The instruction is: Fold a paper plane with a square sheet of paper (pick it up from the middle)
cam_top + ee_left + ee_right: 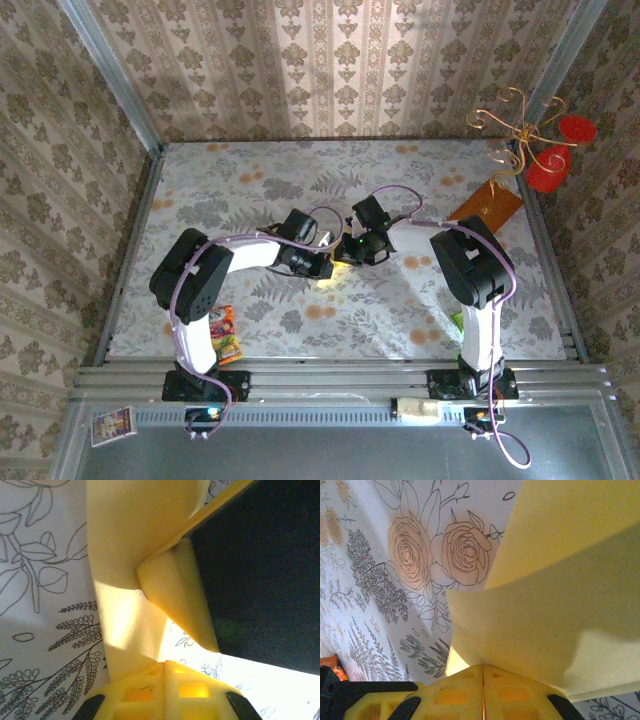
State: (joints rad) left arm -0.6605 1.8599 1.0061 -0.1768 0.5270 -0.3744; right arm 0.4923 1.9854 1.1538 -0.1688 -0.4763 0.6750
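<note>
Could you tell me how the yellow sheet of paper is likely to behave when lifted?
Probably floppy: the sheet of paper curves from the right tool. Likely holds creases, given the sharp fold by the left tool.

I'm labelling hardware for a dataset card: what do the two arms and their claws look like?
Left arm and right arm have white links, bulky black joints and lilac cables looping alongside. A green light glows near the wrists. Left claw and right claw have yellow fingers with square recesses and black mounts behind.
</note>
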